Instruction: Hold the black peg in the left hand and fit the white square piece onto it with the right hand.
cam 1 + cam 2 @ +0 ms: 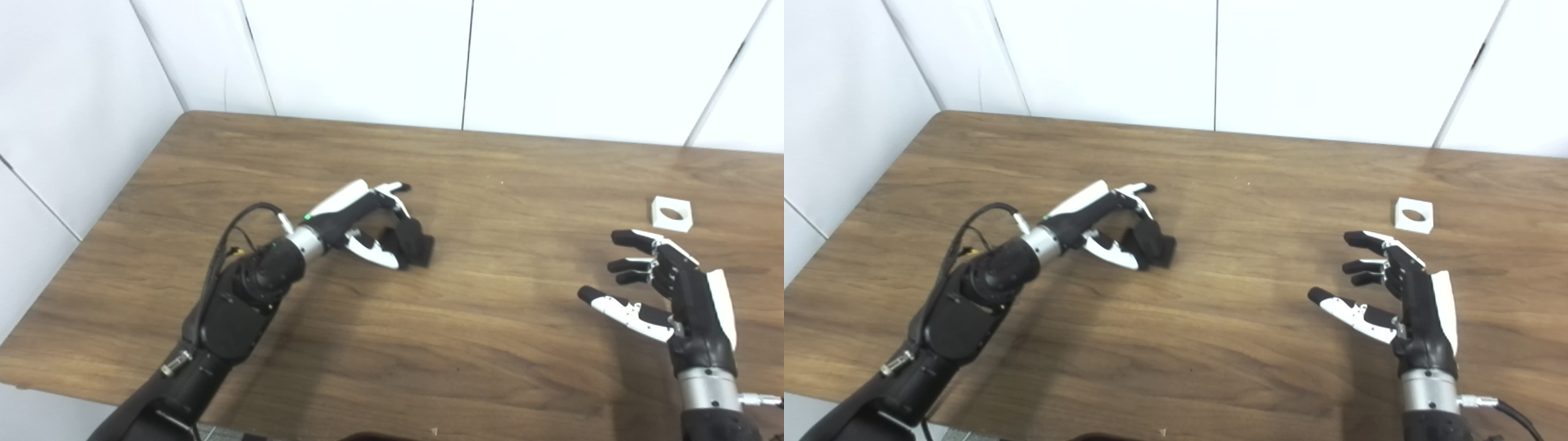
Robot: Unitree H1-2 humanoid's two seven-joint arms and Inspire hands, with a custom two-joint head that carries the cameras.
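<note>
Left hand (367, 226) is curled around the black peg (416, 244) on the table (490, 343); right hand (667, 288) is spread empty. White square piece (672, 214), judged light and rigid, is best pinched by its outer edges.

My left hand (367, 223) curls around the black peg (413, 243) on the wooden table (465, 343); my right hand (667, 288) hovers spread and empty, near the white square piece (672, 214) lying flat.

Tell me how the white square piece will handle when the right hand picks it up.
The white square piece looks rigid and probably light, being small with a hole through it. Lying flat on the table, it shouldn't roll, but its low edges may be awkward to pinch.
</note>
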